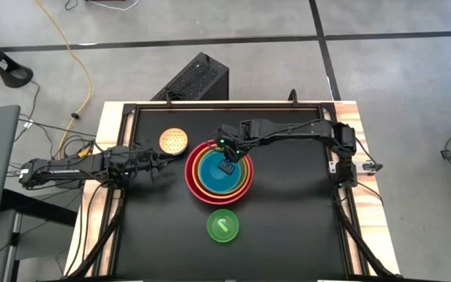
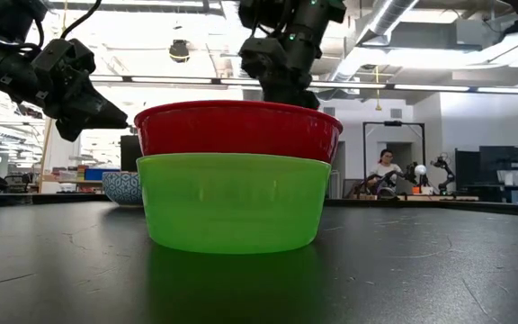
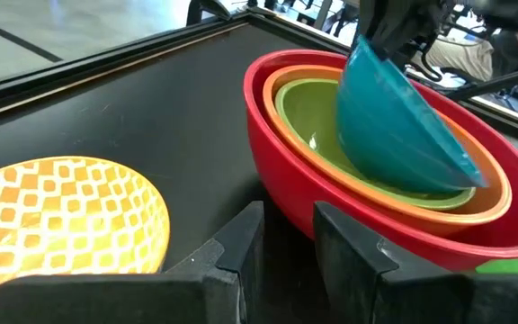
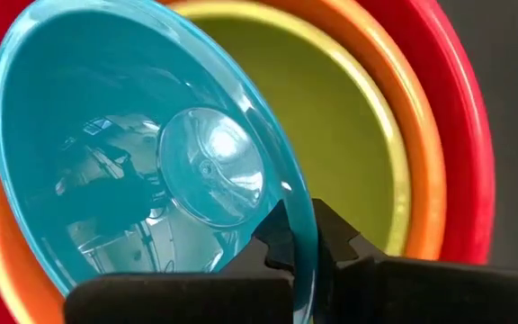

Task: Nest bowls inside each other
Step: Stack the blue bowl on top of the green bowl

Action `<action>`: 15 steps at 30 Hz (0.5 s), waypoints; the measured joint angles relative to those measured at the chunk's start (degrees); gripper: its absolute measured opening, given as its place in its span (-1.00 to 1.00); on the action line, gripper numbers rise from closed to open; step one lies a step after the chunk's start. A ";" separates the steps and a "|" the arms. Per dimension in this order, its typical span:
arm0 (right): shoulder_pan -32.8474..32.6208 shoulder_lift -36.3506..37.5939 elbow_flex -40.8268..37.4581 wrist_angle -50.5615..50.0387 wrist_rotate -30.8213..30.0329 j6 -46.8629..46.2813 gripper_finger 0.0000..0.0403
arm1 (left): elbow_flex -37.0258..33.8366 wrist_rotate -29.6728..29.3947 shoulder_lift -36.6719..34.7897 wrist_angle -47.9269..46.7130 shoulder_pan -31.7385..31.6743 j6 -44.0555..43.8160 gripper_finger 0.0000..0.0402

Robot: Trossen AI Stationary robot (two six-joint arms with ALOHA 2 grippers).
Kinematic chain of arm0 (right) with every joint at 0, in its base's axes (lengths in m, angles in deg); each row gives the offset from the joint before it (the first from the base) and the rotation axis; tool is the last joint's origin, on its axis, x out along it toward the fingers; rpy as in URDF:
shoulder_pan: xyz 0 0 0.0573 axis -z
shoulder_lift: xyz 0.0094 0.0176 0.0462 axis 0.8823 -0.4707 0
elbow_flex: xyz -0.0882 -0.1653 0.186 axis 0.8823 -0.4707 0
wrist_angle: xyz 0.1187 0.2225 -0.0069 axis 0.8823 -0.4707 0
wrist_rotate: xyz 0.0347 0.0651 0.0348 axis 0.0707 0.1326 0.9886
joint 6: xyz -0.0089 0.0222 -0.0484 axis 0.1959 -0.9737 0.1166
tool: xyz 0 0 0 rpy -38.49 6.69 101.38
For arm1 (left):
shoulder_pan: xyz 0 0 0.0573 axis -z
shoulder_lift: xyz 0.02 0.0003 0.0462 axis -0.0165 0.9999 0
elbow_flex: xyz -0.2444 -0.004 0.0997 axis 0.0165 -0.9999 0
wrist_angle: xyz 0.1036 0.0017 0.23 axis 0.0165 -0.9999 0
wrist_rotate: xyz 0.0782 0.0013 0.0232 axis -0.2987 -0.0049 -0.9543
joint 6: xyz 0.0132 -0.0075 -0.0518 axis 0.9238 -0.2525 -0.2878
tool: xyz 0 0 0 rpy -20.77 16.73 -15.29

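Bowls are partly nested at the middle of the tabletop [image 1: 288, 227]: the lime bowl [image 3: 308, 121] sits in the orange bowl [image 3: 497, 202], which sits in the red bowl [image 1: 191, 166]. The right pincer [image 4: 311, 236] is clamped on the rim of the blue bowl [image 4: 124, 144], holding it tilted over the lime bowl's hollow, its low edge inside and its gripped edge raised. It probably needs levelling before release. The left pincer [image 3: 286, 243] hovers slightly open just beside the red bowl, near the yellow patterned bowl [image 1: 174, 141]. A small green bowl [image 1: 223, 225] stands apart nearer the front, closer to the right arm.
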 joint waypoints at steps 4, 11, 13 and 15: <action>0.11 -1.73 0.00 1.19 -0.02 -0.09 -0.93 | 0.00 -0.01 0.01 0.00 0.01 -0.16 -0.57; 0.07 -3.49 -0.11 0.98 -0.12 -0.01 -0.89 | 0.00 -0.02 0.02 -0.02 0.02 -0.28 -0.57; 0.02 -3.17 0.00 1.66 -0.20 -0.03 -0.83 | 0.00 -0.02 0.00 0.00 0.00 -0.28 -0.57; -0.22 -2.95 0.00 1.35 -0.22 -0.24 -0.75 | 0.00 -0.02 0.00 0.00 0.02 -0.28 -0.57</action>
